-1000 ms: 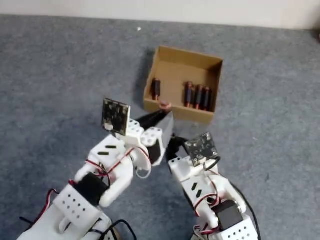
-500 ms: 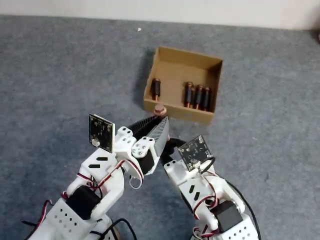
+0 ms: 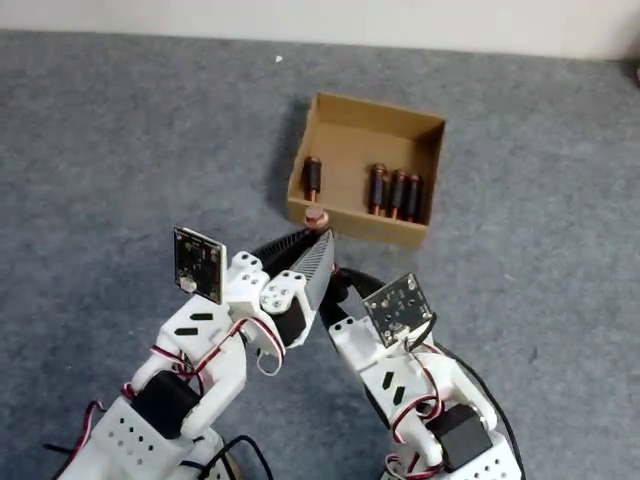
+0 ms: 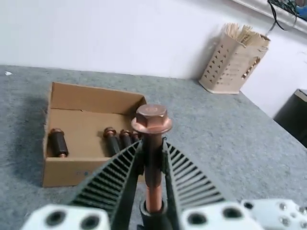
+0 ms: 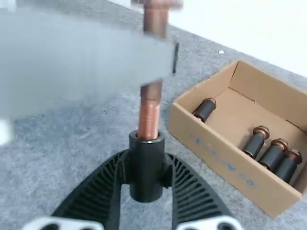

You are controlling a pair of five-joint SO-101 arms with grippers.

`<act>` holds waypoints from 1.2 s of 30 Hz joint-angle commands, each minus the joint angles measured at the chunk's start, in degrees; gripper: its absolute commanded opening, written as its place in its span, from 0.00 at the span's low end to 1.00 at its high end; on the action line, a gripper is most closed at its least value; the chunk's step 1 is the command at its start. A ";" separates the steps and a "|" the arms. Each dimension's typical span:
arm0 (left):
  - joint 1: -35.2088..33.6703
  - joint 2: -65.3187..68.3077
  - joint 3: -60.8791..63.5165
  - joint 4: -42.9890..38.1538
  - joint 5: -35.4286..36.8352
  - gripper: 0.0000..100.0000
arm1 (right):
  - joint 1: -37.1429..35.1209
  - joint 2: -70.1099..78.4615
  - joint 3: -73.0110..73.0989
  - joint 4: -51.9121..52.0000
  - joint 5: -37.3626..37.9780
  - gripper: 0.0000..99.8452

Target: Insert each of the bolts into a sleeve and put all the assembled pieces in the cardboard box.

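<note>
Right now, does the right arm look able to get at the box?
Probably yes: the box stands open just ahead, nothing between. But the right tool is shut on the sleeve, and the left tool holds the bolt in it, tying the arms together.

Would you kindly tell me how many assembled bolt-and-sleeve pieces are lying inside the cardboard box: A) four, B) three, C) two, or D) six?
A: the open brown cardboard box holds four copper bolts in black sleeves. One lies alone near a side wall, and the other three lie side by side towards the opposite wall.
</note>
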 commanded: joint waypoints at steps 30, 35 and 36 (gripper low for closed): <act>3.91 -1.01 2.24 10.90 -14.15 0.15 | 6.02 -1.10 -3.47 -1.71 0.18 0.00; 3.56 -1.01 2.07 12.13 -14.77 0.15 | 7.25 -1.10 -3.38 -1.89 0.18 0.00; 2.77 -1.01 2.07 12.13 -14.77 0.15 | 7.34 -1.10 -3.30 -1.89 0.18 0.00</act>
